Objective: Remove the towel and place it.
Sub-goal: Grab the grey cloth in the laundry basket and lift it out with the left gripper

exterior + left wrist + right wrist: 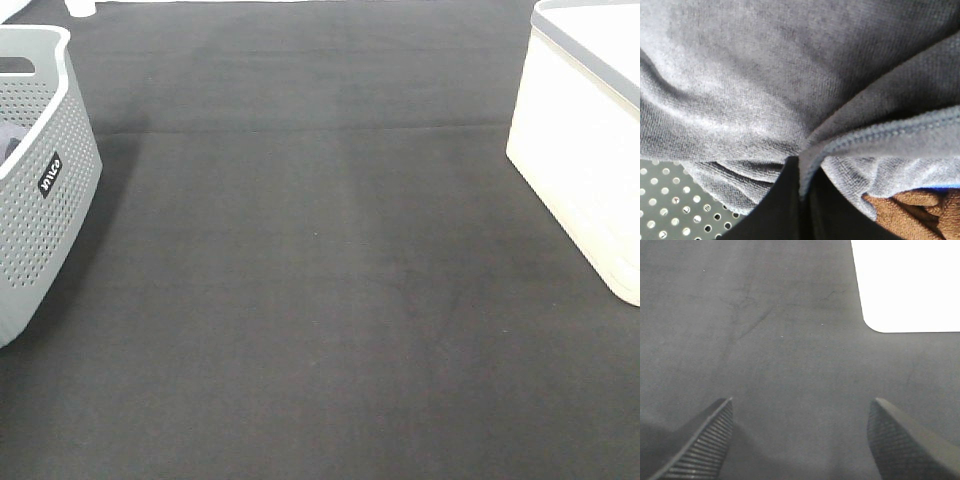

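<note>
The towel (pixel 765 75) is being shown at close range by the left wrist camera, and its grey-lavender pile is filling nearly the whole of that view. It is being gathered into folds. Its stitched hem (pixel 890 132) is being drawn down towards the point of grip.

The left jaws are being held almost together. A fold of the towel is being pinched between the two dark fingers (pixel 775 210), and only a thin edge of cloth is being seen in the gap.

The towel is being held at the grey perforated basket (pixel 665 205), whose holed surface is being seen just beside the hanging cloth. Whether the towel is being lifted clear of the basket cannot be told. A brown cloth (pixel 920 212) is being recorded close under the towel, with a sliver of blue material (pixel 942 187) at its edge. What that blue item is cannot be told.

In the high view the basket is being recorded at the left edge of the black counter (pixel 320 300). A white container (pixel 585 150) with a grey rim is being recorded at the right edge, well apart from the basket.

The right jaws are being held wide open with nothing between them. Their ribbed fingertips (pixel 705 440) are being seen over bare counter, near a corner of the white container.
</note>
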`<move>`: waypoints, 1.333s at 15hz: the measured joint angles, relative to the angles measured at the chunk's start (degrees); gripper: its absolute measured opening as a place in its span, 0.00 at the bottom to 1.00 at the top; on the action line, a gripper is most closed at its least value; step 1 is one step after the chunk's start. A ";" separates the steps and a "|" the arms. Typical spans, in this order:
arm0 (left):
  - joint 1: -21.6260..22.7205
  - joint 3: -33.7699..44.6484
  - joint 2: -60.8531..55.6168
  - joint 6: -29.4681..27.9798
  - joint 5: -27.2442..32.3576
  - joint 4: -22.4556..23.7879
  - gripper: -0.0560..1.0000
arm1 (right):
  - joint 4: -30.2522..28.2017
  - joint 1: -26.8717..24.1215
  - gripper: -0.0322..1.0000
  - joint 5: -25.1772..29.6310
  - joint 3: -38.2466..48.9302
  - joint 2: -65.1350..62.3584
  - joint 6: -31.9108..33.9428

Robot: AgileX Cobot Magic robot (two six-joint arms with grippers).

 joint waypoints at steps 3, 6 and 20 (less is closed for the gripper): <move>0.00 0.00 -1.09 -0.06 0.34 -0.11 0.05 | 0.00 0.00 0.73 0.00 0.00 0.00 0.00; 0.00 0.00 -8.59 -0.11 5.39 -1.49 0.05 | 0.00 0.00 0.73 0.00 0.00 0.00 0.00; 0.00 -0.23 -39.94 -1.89 4.76 -28.02 0.05 | 0.00 0.00 0.73 0.00 0.00 0.00 0.00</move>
